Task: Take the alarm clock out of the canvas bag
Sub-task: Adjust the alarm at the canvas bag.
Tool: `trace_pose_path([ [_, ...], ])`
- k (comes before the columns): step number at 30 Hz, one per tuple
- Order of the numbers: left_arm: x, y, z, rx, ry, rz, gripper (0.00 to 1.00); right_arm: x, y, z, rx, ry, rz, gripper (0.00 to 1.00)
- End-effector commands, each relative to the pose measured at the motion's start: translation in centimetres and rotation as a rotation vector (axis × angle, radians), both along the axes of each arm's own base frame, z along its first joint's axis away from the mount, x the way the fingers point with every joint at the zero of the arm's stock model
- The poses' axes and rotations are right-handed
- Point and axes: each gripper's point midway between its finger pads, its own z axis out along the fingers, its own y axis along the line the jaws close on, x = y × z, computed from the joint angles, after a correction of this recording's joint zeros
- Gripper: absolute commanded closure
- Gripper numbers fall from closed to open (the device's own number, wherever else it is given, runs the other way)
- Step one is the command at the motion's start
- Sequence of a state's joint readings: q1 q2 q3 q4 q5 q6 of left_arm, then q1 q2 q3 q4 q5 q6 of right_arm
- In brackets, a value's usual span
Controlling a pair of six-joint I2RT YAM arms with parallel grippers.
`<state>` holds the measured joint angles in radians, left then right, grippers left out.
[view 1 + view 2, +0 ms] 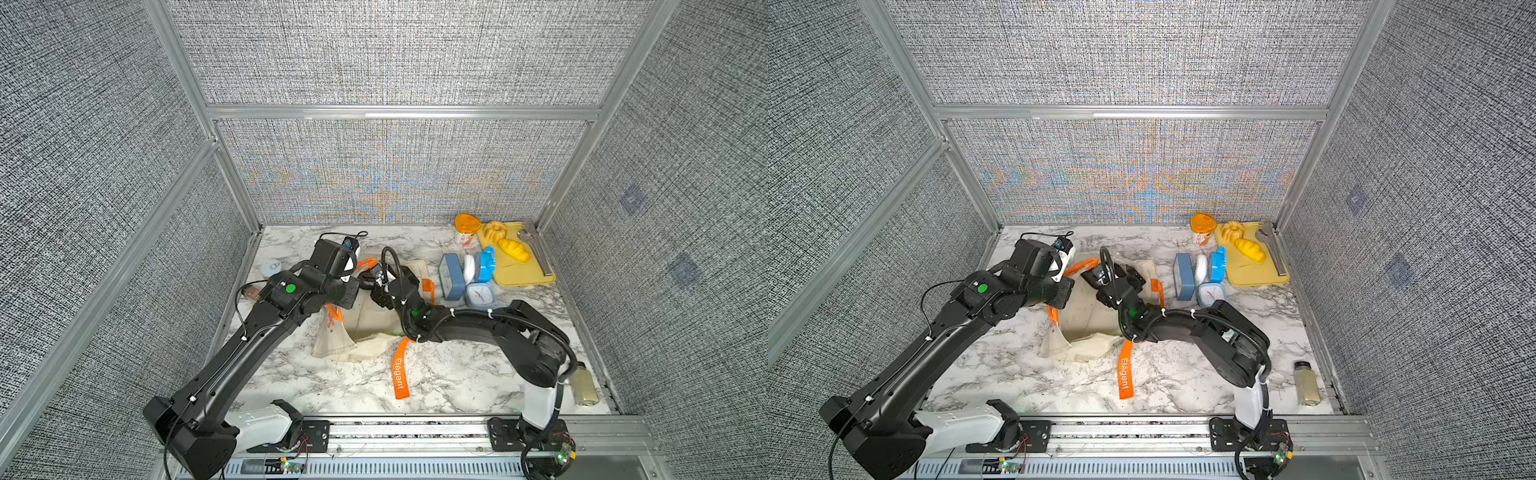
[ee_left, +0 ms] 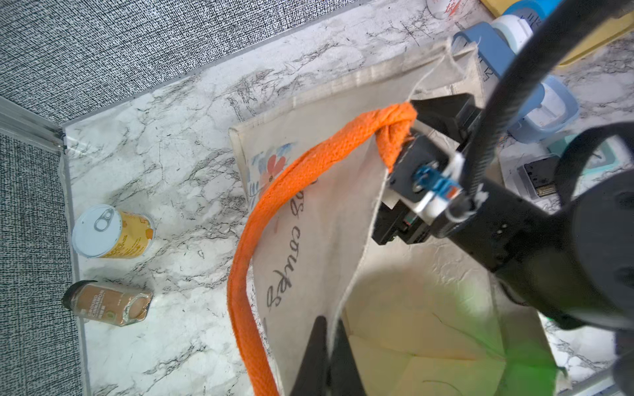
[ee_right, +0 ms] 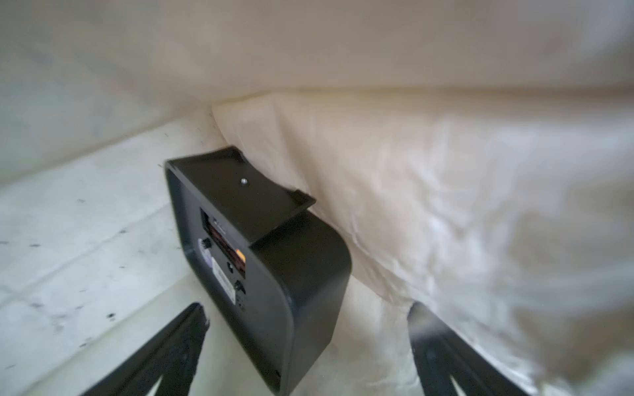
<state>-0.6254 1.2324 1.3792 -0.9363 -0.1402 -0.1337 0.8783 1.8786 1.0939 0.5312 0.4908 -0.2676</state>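
My left pincer (image 2: 330, 331) is clenched on the upper lip of the canvas bag (image 1: 370, 318), holding its mouth lifted in the middle of the counter (image 1: 449, 374). My right pincer (image 3: 308, 312) is inside the bag, released and spread wide. Its fingers straddle the black alarm clock (image 3: 267, 260) without gripping it. The clock stands on the bag's floor against a fold of fabric. As I judge it, opening the bag and reaching in are done. Closing on the clock, drawing it out through the mouth and setting it down remain. An orange handle (image 2: 394, 133) loops around my left pincer and could snag on withdrawal.
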Motion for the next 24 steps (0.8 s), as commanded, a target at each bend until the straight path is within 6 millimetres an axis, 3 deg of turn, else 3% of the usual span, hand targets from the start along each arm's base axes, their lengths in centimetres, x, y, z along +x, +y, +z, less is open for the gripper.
trace_pose_path([
  [1, 0.2, 0.0, 0.3, -0.002, -0.018, -0.006, 1.00, -1.3, 0.7, -0.4, 0.104, 0.122, 0.148, 0.05],
  [9, -0.2, -0.8, 0.9, -0.032, -0.033, -0.064, 1.00, -1.3, -1.3, 0.8, 0.154, 0.189, 0.321, 0.06],
  [24, -0.2, -1.5, 0.5, -0.061, -0.065, -0.105, 1.00, -0.2, 2.2, -0.6, 0.130, 0.246, 0.557, 0.01],
])
